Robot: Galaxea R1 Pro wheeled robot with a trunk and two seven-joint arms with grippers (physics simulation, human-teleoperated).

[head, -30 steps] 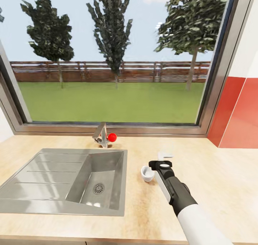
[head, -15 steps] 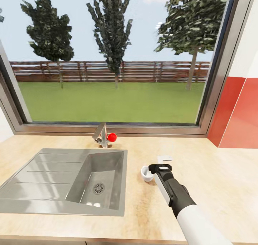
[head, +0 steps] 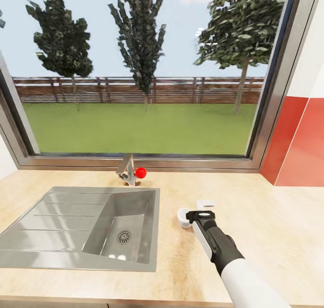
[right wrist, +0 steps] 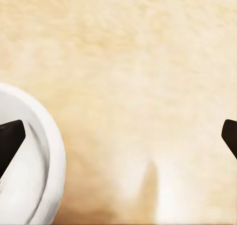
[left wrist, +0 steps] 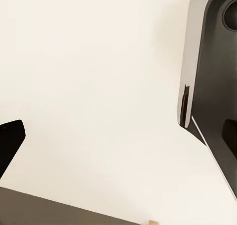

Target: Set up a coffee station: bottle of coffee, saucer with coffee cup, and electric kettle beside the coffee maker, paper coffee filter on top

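Right tool (right wrist: 118, 136) wide open, empty, over the table (head: 270, 227). Coffee cup (head: 183, 218) beside the sink's (head: 67, 218) right edge, under one fingertip (right wrist: 10, 138). Risk: off-centre descent knocks it over. Left tool (left wrist: 118, 136): open, empty.

A shiny metal sink (head: 67, 218) has a round drain (head: 124, 237) at the bottom of its bowl. Behind it stands a small tap (head: 127, 169) with a red knob (head: 141, 173). A big window (head: 139, 74) shows green grass, tall trees and a brown fence. Red tiles (head: 297, 141) cover the wall at the right.
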